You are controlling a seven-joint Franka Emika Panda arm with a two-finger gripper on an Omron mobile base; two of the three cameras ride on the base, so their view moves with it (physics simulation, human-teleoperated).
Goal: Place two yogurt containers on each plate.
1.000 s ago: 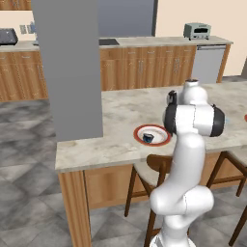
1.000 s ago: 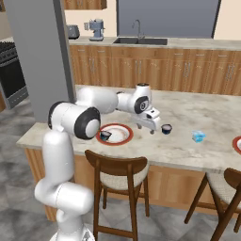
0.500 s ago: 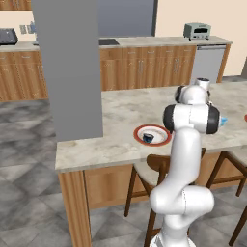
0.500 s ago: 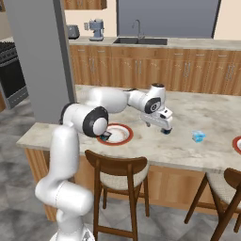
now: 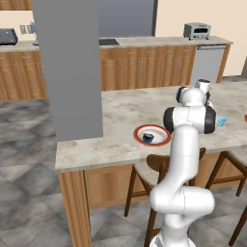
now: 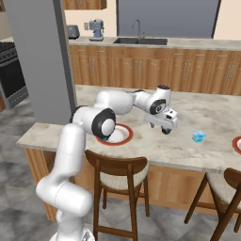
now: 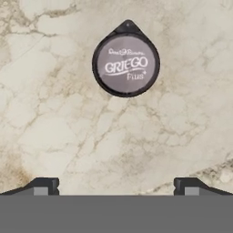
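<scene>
claw point(image 7: 116, 186) swung out past the near plate point(image 6: 123, 140), wide open, empty | now right above a dark yogurt cup point(image 7: 126, 63) on the bench point(image 7: 54, 127), beyond that plate | one cup point(image 5: 148, 138) plated, grabbing next

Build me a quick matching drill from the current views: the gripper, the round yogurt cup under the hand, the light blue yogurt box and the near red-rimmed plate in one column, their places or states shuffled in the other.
Things:
1. gripper
2. round yogurt cup
3. light blue yogurt box
4. near plate

Places or states:
A. holds one dark cup
B. jaws wide apart, nothing between them
C. upright on bare counter, lid reading GRIEGO, straight below the hand
D. on the counter between the arm's hand and the far plate

Pairs: 1-B, 2-C, 3-D, 4-A
</scene>
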